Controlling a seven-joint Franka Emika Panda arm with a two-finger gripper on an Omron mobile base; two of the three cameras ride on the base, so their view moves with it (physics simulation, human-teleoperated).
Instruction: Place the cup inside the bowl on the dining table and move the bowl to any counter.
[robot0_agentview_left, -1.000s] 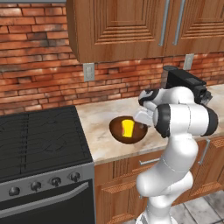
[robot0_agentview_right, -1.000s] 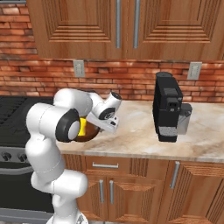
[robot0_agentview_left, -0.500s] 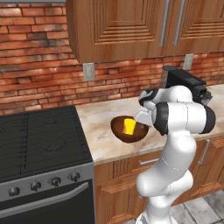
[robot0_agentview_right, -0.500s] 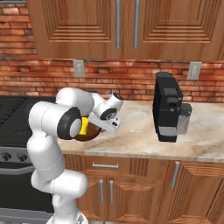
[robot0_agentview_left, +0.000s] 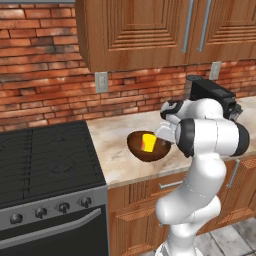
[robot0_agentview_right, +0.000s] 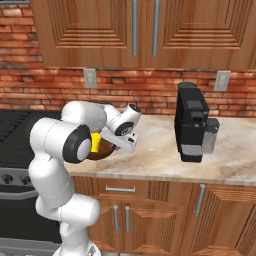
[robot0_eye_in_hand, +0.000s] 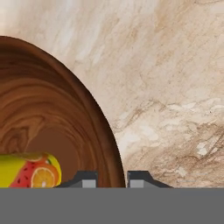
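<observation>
Left base view first: the counter (robot0_agentview_left: 125, 170), beside the black stove (robot0_agentview_left: 45, 160), lies under the bowl (robot0_agentview_left: 145, 152) just as it did a second ago. You see almost no change; bowl and arm stand in the same place. I judge that the carrying is finished and only the release is left (whether the bowl's bottom already touches the marble, I cannot tell).

The cup (robot0_agentview_left: 148, 141) stands yellow inside the bowl, so that part of the task is done.

The hand view gives what the base views hide. The gripper (robot0_eye_in_hand: 111, 178) is clamped on the bowl's rim, one tip inside and one outside, and the cup stands upright with a fruit picture on it. In the right base view your own arm covers most of the bowl, but the coffee machine (robot0_agentview_right: 191, 122) stands well apart.
</observation>
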